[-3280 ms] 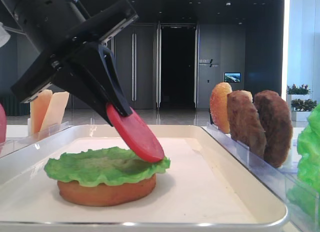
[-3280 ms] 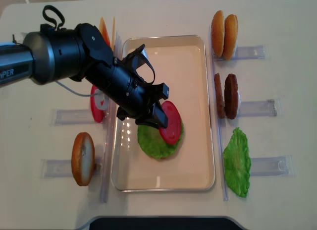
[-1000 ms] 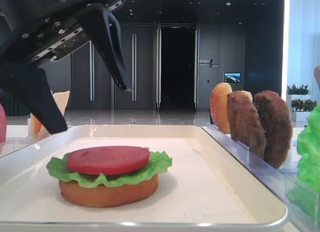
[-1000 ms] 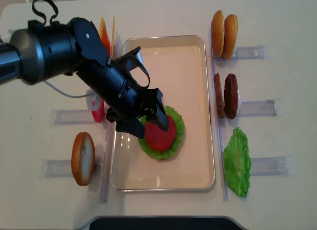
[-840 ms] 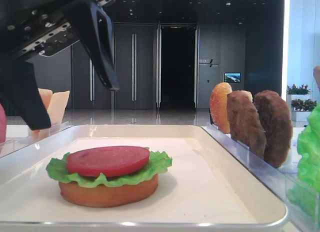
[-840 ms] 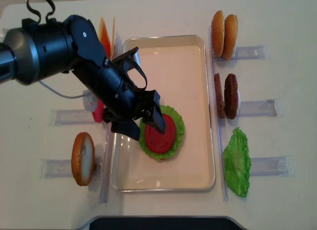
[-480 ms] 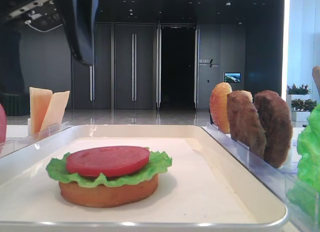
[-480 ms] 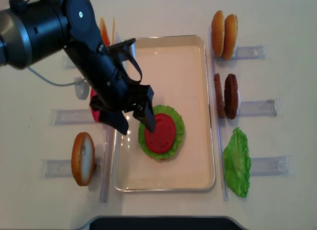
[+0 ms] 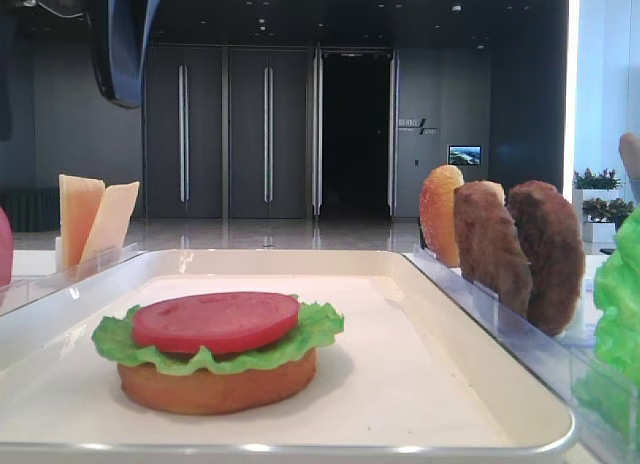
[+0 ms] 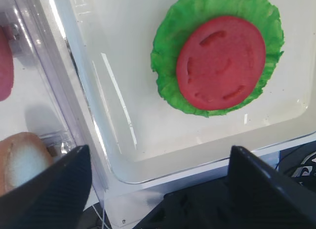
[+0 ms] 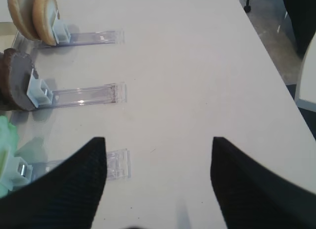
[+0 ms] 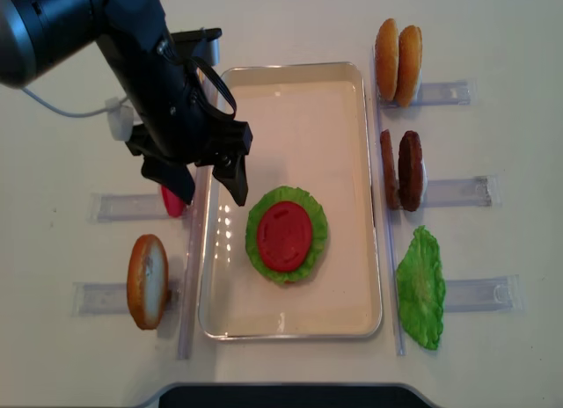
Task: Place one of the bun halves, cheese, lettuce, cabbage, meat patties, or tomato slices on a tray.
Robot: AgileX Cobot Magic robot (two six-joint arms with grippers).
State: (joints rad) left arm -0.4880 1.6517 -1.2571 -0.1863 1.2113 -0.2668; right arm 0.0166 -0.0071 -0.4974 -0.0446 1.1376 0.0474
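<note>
**Tomato slice lies on the stack in the tray, both pairs of fingers apart and empty**

The left gripper (image 12: 211, 181) hangs above the left rim of the tray (image 12: 290, 331), its two dark fingers (image 12: 239, 184) spread wide with nothing between them. The right gripper (image 11: 158, 155) hovers over the bare tabletop (image 11: 197, 66), its fingers (image 11: 79, 174) also apart and empty.

Inside the tray stands one stack: a bun half (image 9: 215, 382) at the bottom, a lettuce leaf (image 12: 310, 219) on it, and a tomato slice (image 12: 285, 236) on top. The slice is flat, round and red, with curved marks pressed in its face, and the ruffled green edge shows all around it.

Left of the tray, clear racks hold the cheese slices (image 9: 92, 219), another red slice (image 12: 172, 200) and a second bun half (image 12: 146, 280). Right of the tray, racks hold two bun halves (image 12: 397, 50), two meat patties (image 12: 401, 171) and another lettuce leaf (image 12: 420, 287).
</note>
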